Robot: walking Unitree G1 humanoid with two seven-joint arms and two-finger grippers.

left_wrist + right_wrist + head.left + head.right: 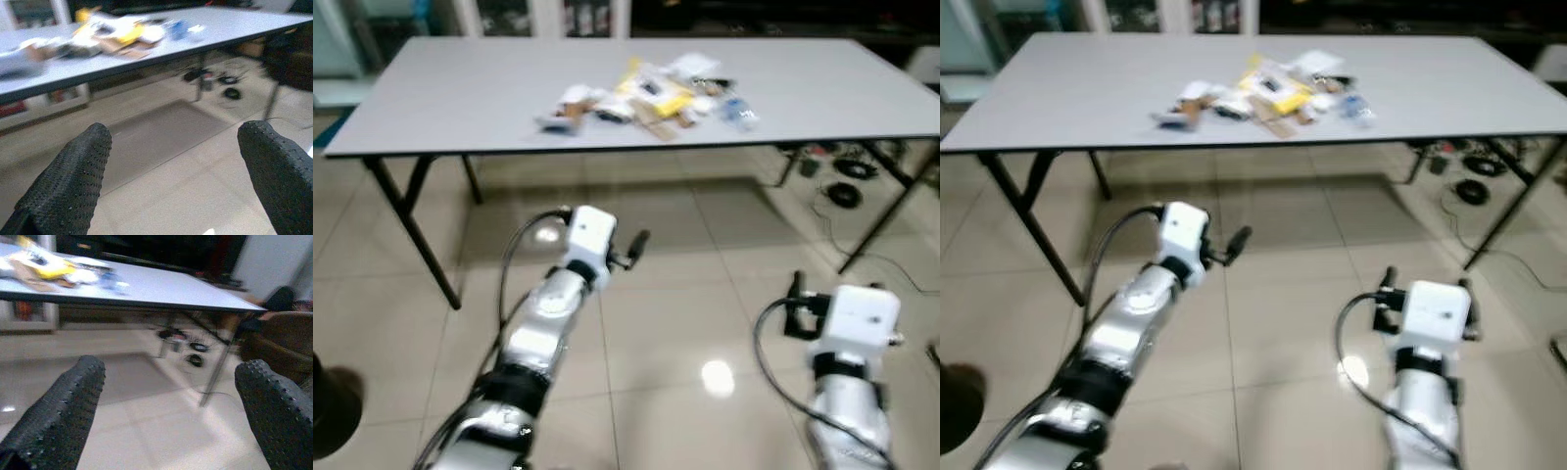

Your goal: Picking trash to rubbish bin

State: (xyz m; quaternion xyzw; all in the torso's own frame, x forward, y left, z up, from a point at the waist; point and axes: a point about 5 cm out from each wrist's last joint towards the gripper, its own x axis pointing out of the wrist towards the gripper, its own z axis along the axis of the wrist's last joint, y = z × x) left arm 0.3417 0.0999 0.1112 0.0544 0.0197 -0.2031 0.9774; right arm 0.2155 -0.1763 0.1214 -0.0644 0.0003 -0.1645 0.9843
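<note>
A heap of trash [646,93], yellow and white wrappers, brown card and a small blue-and-white piece, lies on a long grey table [460,98] ahead of me. It also shows as the trash heap [107,34] on the tabletop in the left wrist view. Both arms are held out over the tiled floor, well short of the table's front edge. My left gripper [173,142] is open with nothing between its fingers [73,181]. My right gripper [171,377] is open too, fingers [274,406] wide apart and bare.
The table stands on dark folding legs [411,230]. Cables and round black items [847,181] lie on the floor under its right end. A brown chair [286,345] stands to the right. A dark object [328,401] sits at the floor's lower left. Shiny tiles [705,284] stretch between me and the table.
</note>
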